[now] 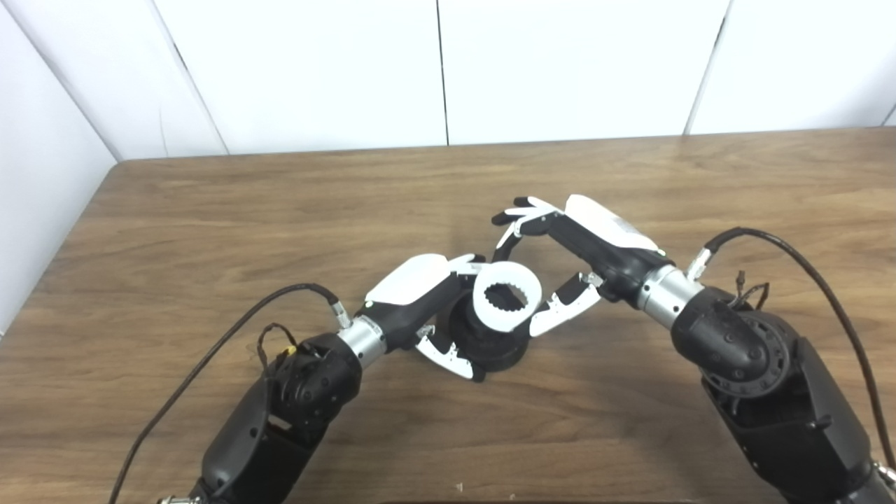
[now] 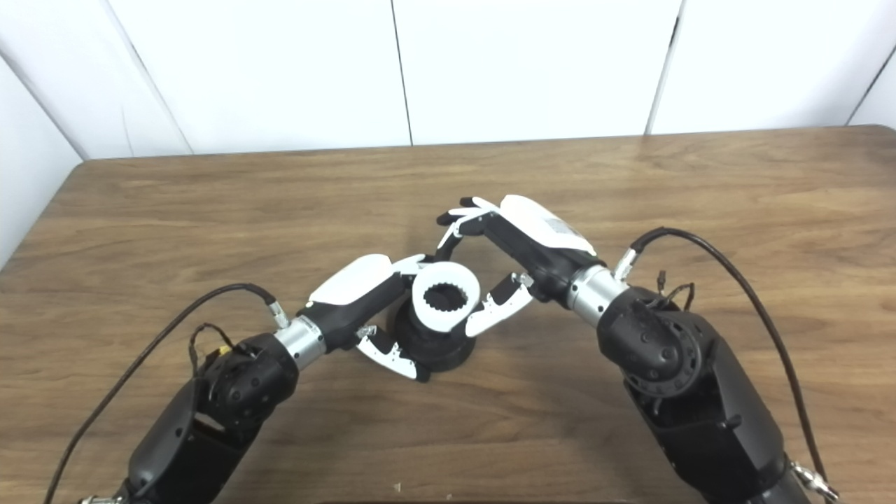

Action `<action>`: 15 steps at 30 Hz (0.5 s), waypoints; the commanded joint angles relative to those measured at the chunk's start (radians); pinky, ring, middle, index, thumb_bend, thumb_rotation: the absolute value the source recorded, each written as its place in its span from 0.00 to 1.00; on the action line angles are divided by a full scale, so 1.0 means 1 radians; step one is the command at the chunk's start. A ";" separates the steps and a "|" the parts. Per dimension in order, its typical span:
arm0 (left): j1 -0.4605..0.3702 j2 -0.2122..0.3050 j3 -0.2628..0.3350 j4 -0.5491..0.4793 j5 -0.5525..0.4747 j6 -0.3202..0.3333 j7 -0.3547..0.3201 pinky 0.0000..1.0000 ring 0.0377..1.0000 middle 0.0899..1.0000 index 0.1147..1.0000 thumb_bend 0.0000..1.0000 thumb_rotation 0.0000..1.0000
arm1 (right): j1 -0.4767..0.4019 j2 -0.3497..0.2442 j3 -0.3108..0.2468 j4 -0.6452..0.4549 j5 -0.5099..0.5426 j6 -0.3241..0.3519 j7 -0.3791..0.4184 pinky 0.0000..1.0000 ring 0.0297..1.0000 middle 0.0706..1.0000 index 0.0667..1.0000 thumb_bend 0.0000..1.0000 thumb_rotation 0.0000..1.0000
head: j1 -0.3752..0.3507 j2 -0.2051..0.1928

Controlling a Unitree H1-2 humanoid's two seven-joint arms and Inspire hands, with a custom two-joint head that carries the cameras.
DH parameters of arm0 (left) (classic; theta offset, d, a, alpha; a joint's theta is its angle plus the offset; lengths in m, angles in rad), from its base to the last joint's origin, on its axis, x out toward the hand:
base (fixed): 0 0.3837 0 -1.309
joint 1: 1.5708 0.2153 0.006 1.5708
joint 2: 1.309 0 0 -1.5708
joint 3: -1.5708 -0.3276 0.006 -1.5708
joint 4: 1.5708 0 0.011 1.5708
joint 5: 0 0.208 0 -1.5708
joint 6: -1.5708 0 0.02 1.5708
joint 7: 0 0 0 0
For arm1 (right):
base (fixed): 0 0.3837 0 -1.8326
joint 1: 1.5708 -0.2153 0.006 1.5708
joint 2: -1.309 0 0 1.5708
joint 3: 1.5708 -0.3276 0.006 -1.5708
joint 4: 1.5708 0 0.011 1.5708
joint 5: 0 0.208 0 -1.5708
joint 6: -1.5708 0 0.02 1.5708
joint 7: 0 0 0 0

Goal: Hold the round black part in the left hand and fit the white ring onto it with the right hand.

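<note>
Near the middle of the wooden table (image 1: 210, 210), the round black part (image 1: 490, 343) sits low with the white ring (image 1: 507, 297) held just above it, tilted a little toward me, its toothed inner bore showing dark. I judge the ring is not on yet; whether its teeth will catch the part's, I cannot tell.

To finish this well, I would level the ring first, then press straight down along the part's axis, turning it slightly if the teeth refuse to mesh. Pushing on one edge only would likely cock it and jam it. My left grip must not yield, or the part will slide on the table.

My left hand (image 1: 427, 308) is wrapped around the black part from the left, thumb curling under the near side and fingers hidden behind, so it is gripping the part. My right hand (image 2: 507, 269) comes in from the right with the wrist raised; its thumb touches the ring's right rim, while its fingers (image 1: 521, 213) arch above and behind it. I read that as a light pinch on the ring, though the far contact is hidden.
</note>
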 commanded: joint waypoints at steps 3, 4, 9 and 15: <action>-0.018 0.006 -0.007 0.013 0.031 0.025 -0.007 0.88 0.97 0.89 0.43 0.52 0.08 | -0.023 0.012 -0.001 -0.001 0.000 -0.046 -0.022 0.89 0.97 0.86 0.45 0.53 0.15 | 0.004 0.001; -0.018 0.005 -0.007 0.013 0.031 0.024 -0.005 0.88 0.97 0.89 0.43 0.52 0.08 | -0.022 0.014 0.001 0.003 -0.001 -0.046 -0.021 0.89 0.97 0.86 0.45 0.53 0.15 | 0.006 0.001; -0.020 0.003 -0.009 0.010 0.035 0.021 -0.001 0.88 0.97 0.89 0.43 0.52 0.08 | -0.021 0.024 0.012 0.021 -0.007 -0.044 -0.019 0.90 0.97 0.85 0.45 0.53 0.15 | 0.012 0.001; -0.019 0.000 -0.008 -0.004 0.031 0.029 -0.006 0.88 0.97 0.89 0.43 0.52 0.08 | -0.021 0.033 0.011 0.047 -0.003 -0.064 -0.030 0.90 0.97 0.86 0.45 0.53 0.15 | 0.016 0.001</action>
